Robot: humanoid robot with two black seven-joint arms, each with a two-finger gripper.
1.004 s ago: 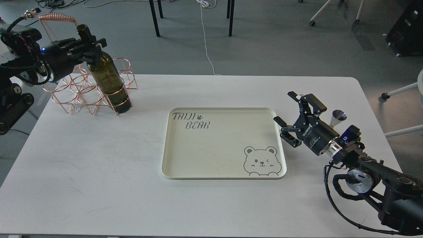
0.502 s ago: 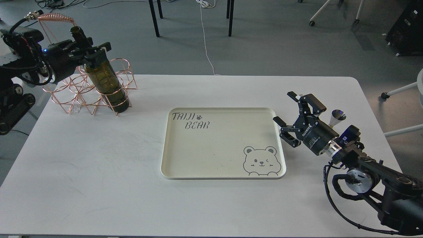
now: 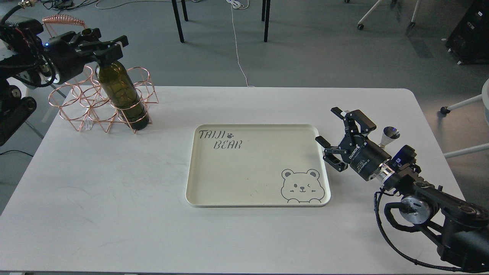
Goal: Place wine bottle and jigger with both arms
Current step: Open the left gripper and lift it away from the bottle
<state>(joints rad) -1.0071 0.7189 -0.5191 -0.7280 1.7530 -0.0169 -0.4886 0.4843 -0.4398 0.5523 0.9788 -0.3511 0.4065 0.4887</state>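
Observation:
The wine bottle (image 3: 119, 91) is dark olive-green and stands tilted in a ring of the copper wire rack (image 3: 84, 109) at the table's far left. My left gripper (image 3: 100, 42) is open around the bottle's neck, just below its mouth. The jigger (image 3: 390, 136), small and shiny steel, stands on the table at the right, partly hidden behind my right wrist. My right gripper (image 3: 327, 126) is open and empty, to the left of the jigger and just off the right edge of the tray.
A cream tray (image 3: 252, 172) with a bear drawing and "TAIJI BEAR" lettering lies at the table's middle. The white table (image 3: 114, 198) has rounded corners. Chair and table legs and a cable are on the floor beyond.
My left gripper has risen and opened, letting go of the bottle's neck. The right arm has barely moved.

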